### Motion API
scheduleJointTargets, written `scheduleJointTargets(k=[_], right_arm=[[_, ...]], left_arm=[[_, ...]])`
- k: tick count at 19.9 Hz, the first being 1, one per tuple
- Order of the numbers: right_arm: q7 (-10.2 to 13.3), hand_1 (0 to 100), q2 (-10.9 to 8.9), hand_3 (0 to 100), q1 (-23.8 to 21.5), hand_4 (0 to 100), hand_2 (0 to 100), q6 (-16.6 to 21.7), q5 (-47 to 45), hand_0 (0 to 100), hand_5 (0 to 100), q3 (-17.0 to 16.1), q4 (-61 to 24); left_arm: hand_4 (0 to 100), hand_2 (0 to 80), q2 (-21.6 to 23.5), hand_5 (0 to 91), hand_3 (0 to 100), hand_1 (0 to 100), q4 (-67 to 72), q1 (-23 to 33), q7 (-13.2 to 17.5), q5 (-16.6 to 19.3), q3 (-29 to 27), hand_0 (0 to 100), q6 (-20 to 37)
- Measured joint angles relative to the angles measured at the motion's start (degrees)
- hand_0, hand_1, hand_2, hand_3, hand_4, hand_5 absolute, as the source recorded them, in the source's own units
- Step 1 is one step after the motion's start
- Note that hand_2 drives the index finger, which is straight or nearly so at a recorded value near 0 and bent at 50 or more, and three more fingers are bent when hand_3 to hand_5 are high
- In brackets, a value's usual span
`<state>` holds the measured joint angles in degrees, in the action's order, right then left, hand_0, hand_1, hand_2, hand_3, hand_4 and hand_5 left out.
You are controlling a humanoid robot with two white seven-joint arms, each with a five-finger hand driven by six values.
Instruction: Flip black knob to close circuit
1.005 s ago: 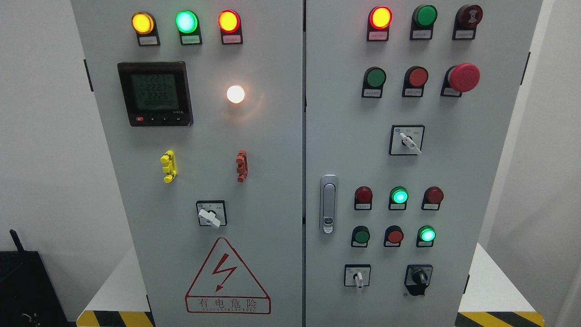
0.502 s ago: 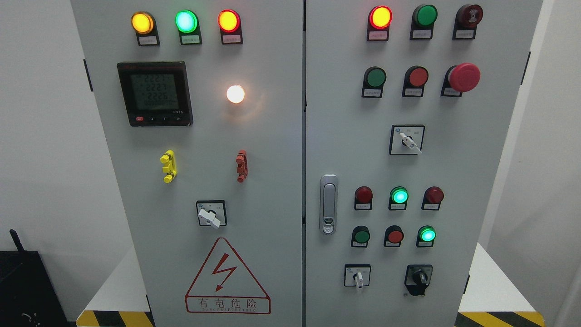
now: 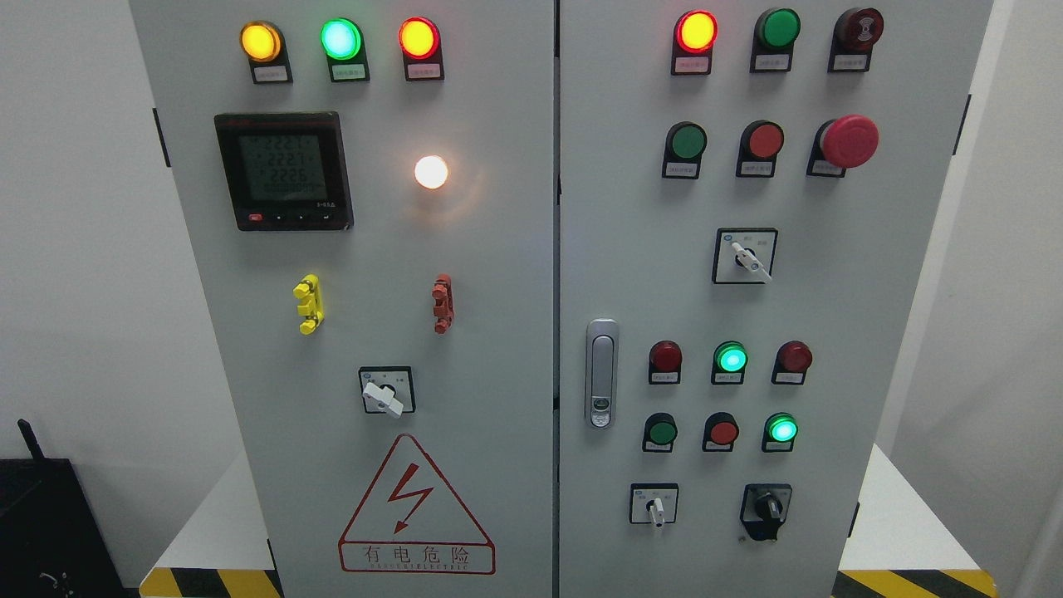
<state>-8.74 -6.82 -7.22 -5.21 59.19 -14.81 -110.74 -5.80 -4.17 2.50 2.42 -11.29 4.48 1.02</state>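
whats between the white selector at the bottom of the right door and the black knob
Only bare grey door panel lies between the white selector and black knob in the head view.

Matt grey painted metal cabinet (image 3: 498, 274), glossy black plastic knob (image 3: 766, 507), shiny chrome door handle (image 3: 601, 374).

bright, sharp, white lamp (image 3: 431, 172) glare

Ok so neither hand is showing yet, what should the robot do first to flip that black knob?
Probably bring the right hand up toward the black knob at the lower right of the right cabinet door. Neither hand is in view, and the knob sits untouched, right of the small white selector switch.
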Motion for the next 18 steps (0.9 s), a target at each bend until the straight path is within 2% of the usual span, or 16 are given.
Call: scheduleJointTargets(k=[4, 8, 13, 18], right_arm=[[2.63, 12, -0.38, 100, 1.97, 87, 92, -1.88, 1.01, 0, 85, 3.18, 1.23], [3.71, 11, -0.62, 100, 4.07, 87, 92, -4.54, 1.54, 0, 86, 6.54, 2.0], [3.79, 11, -0.54, 100, 5.9, 87, 92, -6.6, 2.73, 0, 87, 10.76, 2.58], [3.33, 10, 0.57, 100, 6.69, 87, 92, -6.76, 5.27, 0, 87, 13.61, 3.08]], left_arm=[[0, 0.0, 0.0, 0.0, 0, 56, 0.0, -0.01, 0.0, 0.0, 0.0, 12, 0.0], [0, 0.0, 0.0, 0.0, 0, 56, 0.0, -0.02, 0.01, -0.01, 0.01, 12, 0.0], [0, 0.0, 0.0, 0.0, 0, 56, 0.0, -0.03, 0.02, -0.01, 0.01, 12, 0.0], [0, 0.0, 0.0, 0.0, 0, 56, 0.0, -0.02, 0.03, 0.0, 0.01, 12, 0.0]])
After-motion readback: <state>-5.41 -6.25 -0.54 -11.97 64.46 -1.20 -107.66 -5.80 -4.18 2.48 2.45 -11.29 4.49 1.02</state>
